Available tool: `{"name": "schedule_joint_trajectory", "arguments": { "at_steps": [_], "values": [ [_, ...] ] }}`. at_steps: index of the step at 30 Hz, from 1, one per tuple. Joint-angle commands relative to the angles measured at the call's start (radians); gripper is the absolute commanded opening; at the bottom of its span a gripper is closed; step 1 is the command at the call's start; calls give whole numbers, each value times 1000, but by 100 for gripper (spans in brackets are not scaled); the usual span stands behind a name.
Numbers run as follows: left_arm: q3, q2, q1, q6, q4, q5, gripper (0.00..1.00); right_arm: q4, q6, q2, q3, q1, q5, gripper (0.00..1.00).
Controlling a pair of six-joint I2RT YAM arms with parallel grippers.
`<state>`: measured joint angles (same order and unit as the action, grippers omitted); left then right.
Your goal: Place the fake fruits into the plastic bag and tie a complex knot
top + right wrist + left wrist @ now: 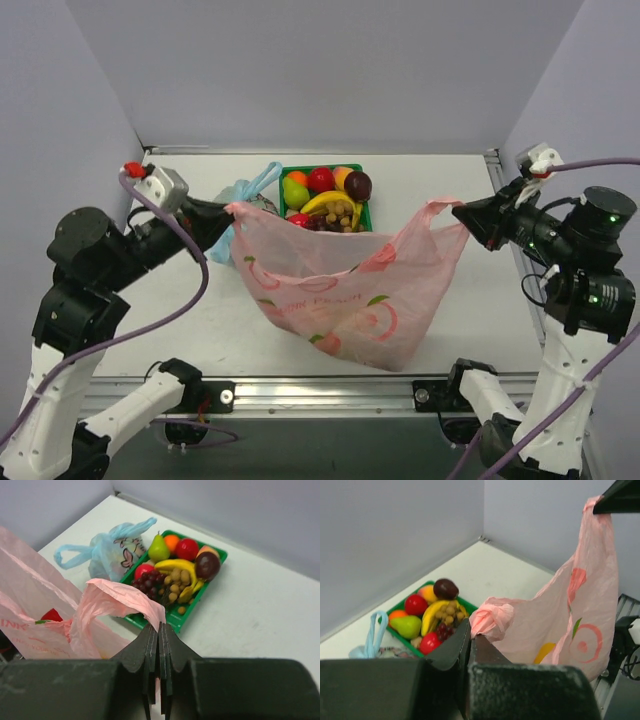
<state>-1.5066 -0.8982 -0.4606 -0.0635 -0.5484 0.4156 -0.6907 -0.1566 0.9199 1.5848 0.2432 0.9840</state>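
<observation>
The pale-pink plastic bag hangs stretched above the table between my two grippers. My left gripper is shut on its left handle. My right gripper is shut on its right handle. The fake fruits lie in a green tray behind the bag: green pear, orange, red apples, banana, a dark round fruit, purple grapes and small tan-brown round fruits. No knot shows in the pink handles.
A light-blue printed plastic bag with tied handles lies left of the tray, close behind my left gripper; it also shows in the right wrist view. Grey walls close the back and sides. A metal rail runs along the near table edge.
</observation>
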Motion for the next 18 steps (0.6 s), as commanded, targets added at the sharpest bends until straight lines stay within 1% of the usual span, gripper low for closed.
{"name": "schedule_joint_trajectory", "arguments": {
  "at_steps": [1,2,3,4,5,6,7,10,12,13,14,16,17,18],
  "values": [
    [140,74,14,57,-108,-121,0,40,8,69,-69,-54,44,0],
    [208,87,19,85,-120,-142,0,39,-6,80,-83,-85,13,0],
    [241,97,19,90,-122,-140,0,39,-17,97,-97,-166,-22,0],
    [268,110,19,102,-123,-132,0,39,-32,105,-124,-207,-94,0],
    [296,108,17,103,-133,-126,0,39,-44,114,-135,-237,-125,0],
    [339,105,17,97,-133,-141,0,42,-60,135,-146,-325,-157,0],
    [359,85,17,91,-133,-155,0,43,-66,149,-155,-350,-178,0],
    [387,24,19,68,-139,-234,0,69,-64,197,-183,-374,-220,0],
    [384,-4,19,68,-137,-233,0,63,-78,212,-190,-371,-263,0],
    [378,-22,19,21,-137,-210,0,59,-104,208,-197,-369,-275,0],
    [376,-25,20,14,-130,-181,0,40,-121,186,-204,-370,-281,0],
    [382,-24,22,8,-119,-114,0,8,-182,160,-220,-372,-283,11],
    [382,-24,22,4,-108,-60,0,-10,-199,140,-215,-378,-281,31],
    [384,-25,22,-1,-102,-42,0,-50,-219,131,-201,-380,-284,44]
  ]
}}
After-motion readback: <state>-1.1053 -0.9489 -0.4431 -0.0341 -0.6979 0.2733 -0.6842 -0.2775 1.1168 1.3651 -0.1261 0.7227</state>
